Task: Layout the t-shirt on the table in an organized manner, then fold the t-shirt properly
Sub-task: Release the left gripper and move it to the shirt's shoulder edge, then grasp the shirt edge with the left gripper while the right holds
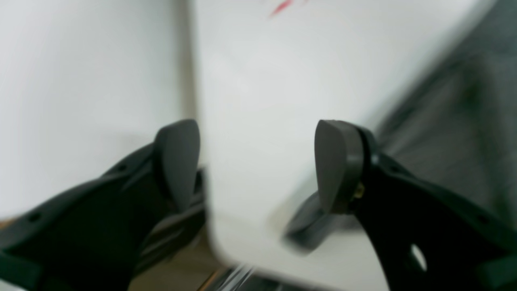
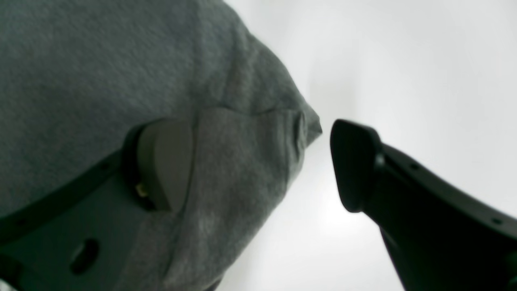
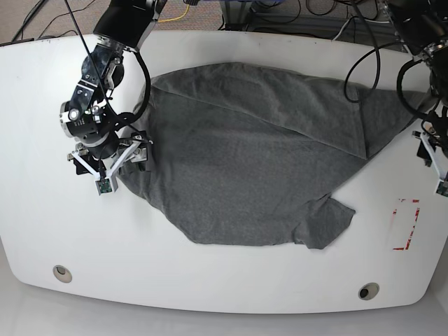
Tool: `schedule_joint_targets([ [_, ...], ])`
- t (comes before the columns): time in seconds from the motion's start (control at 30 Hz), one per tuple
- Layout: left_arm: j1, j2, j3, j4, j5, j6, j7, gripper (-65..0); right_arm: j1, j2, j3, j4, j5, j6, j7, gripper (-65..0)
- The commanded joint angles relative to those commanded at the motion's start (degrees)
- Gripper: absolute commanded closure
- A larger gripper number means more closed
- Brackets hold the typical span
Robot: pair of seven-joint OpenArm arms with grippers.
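Note:
The dark grey t-shirt (image 3: 245, 154) lies spread across the white table (image 3: 224, 280), creased, with a sleeve (image 3: 329, 220) pointing to the front. My right gripper (image 3: 117, 164) is open at the shirt's left edge. In the right wrist view the right gripper (image 2: 258, 161) straddles a cloth corner (image 2: 282, 121), one finger (image 2: 165, 161) over the t-shirt (image 2: 101, 60), the other (image 2: 355, 165) over bare table (image 2: 404, 60). My left gripper (image 3: 432, 157) hangs at the table's right edge beside the shirt; the left gripper (image 1: 258, 161) is open and holds nothing, above the table (image 1: 262, 81).
A red tape rectangle (image 3: 406, 224) marks the front right of the table. Two grommet holes (image 3: 61, 272) (image 3: 368, 290) sit near the front edge. Cables (image 3: 301, 14) run behind the table. The left wrist view is blurred, with the table's edge close by.

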Motion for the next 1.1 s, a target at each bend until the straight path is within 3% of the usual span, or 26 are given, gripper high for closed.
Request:
schedule_joint_targets([
  [0.1,-0.1,5.4,1.4,0.0,0.1,0.0,1.8,-42.5,0.1,0.0,-0.1,-0.8,0.3,0.0,0.0,-51.4],
  [0.13,0.1,8.4,1.8,0.0,0.1,0.0,2.5,-42.5,0.1,0.1,-0.1,-1.1,0.3,0.0,0.0,-51.4],
  [0.27,3.1,14.9,1.9,0.0,0.1,0.0,2.7,-42.5,0.0,0.1,-0.1,-2.6,0.4,0.0,0.0,-51.4],
  [0.37,6.0,17.0,3.2,0.0,0.2,0.0,2.7,-42.5,-0.1,0.1,-0.1,-4.0,0.4,0.09,0.1,-51.4],
  [0.73,17.4,16.9,5.1,0.0,-0.1,0.0,2.5,-42.5,-0.2,0.0,-0.1,-4.7,0.4,0.09,0.0,-51.2],
  [0.83,18.4,15.2,4.7,0.0,-0.1,0.0,2.2,-42.5,-0.3,0.0,-0.1,-4.7,0.4,0.09,0.0,-51.2],
  [1.1,18.0,15.1,5.1,-1.1,0.0,0.0,0.9,-42.6,-0.4,-0.2,-0.1,-4.7,0.4,0.09,0.0,-51.2],
])
